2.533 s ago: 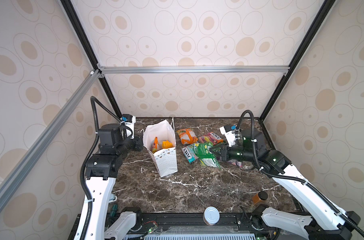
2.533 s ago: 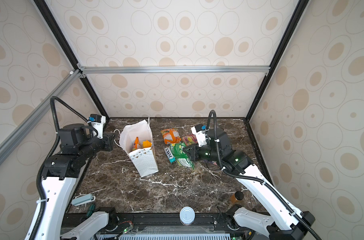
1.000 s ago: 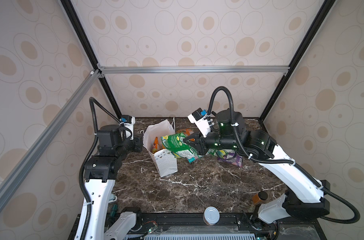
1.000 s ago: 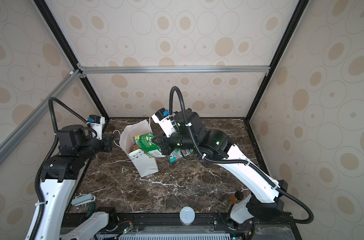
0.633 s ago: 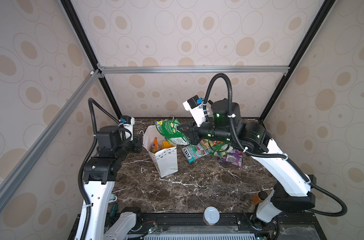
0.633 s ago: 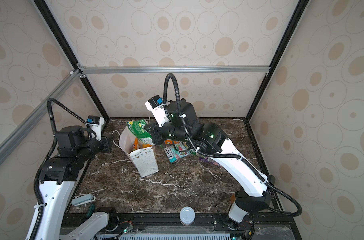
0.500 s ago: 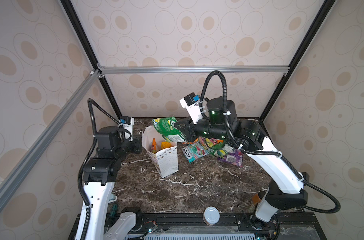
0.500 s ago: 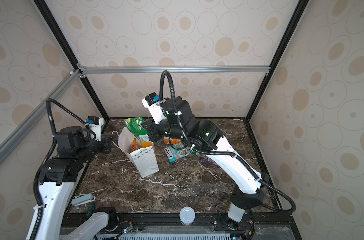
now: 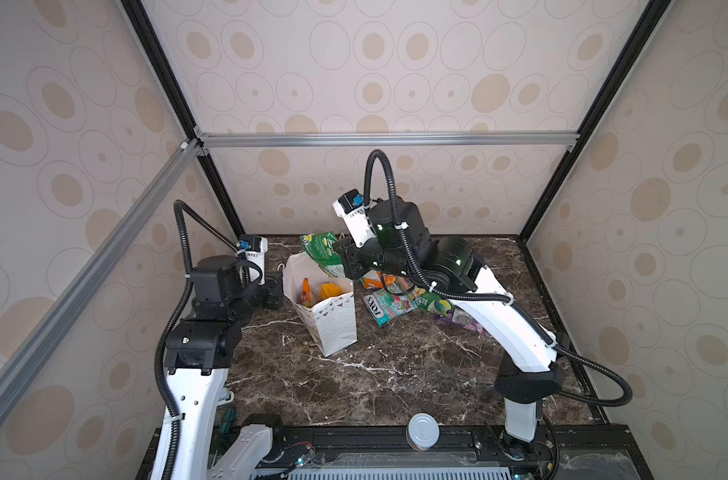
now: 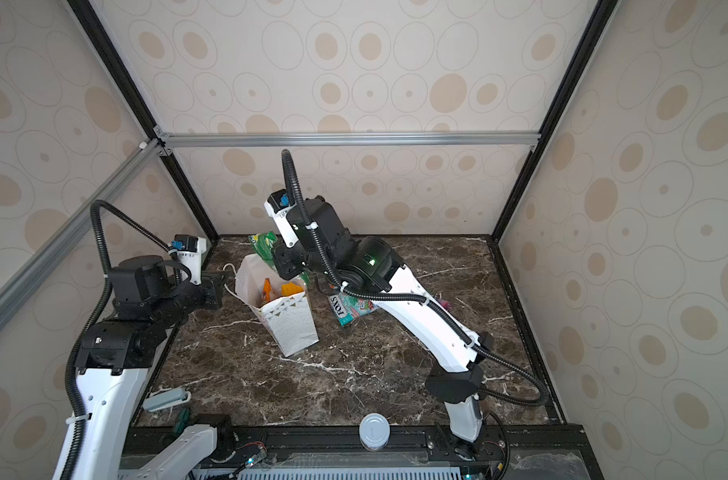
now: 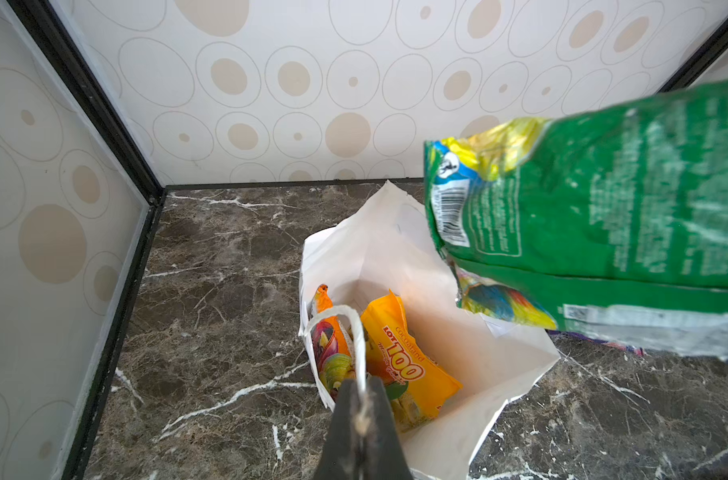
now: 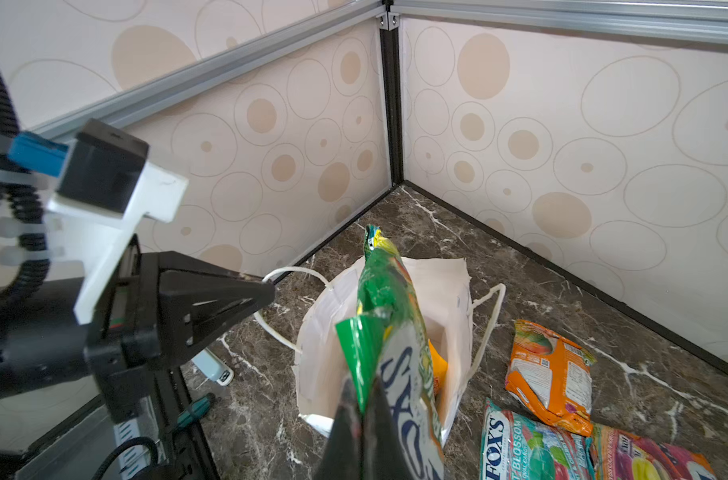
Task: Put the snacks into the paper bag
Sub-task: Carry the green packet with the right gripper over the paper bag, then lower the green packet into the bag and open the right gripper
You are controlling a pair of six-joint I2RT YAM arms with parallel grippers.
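Observation:
The white paper bag (image 9: 335, 322) (image 10: 291, 326) stands open at the left of the table, tilted. My left gripper (image 11: 362, 395) (image 9: 277, 286) is shut on the bag's cord handle (image 11: 356, 328) at its left rim. My right gripper (image 12: 362, 399) (image 9: 343, 259) is shut on a green snack packet (image 9: 322, 249) (image 10: 264, 245) (image 11: 603, 208) that hangs over the bag's mouth. Inside the bag lie a yellow packet (image 11: 403, 357) and an orange one (image 11: 331, 349). More snacks lie to the bag's right: a teal FOX'S packet (image 9: 391, 305) (image 12: 528, 449), an orange one (image 12: 549, 378) and a purple one (image 9: 462, 320).
A silver-lidded can (image 9: 423, 430) (image 10: 373, 430) stands at the front edge. A grey-blue tool (image 10: 166, 400) and a green screwdriver (image 10: 182, 415) lie by the left arm's base. Patterned walls close in the back and both sides.
My right gripper has lifted the green packet from the pile and carried it left and up to above the bag's mouth. The left gripper has kept its hold on the handle.

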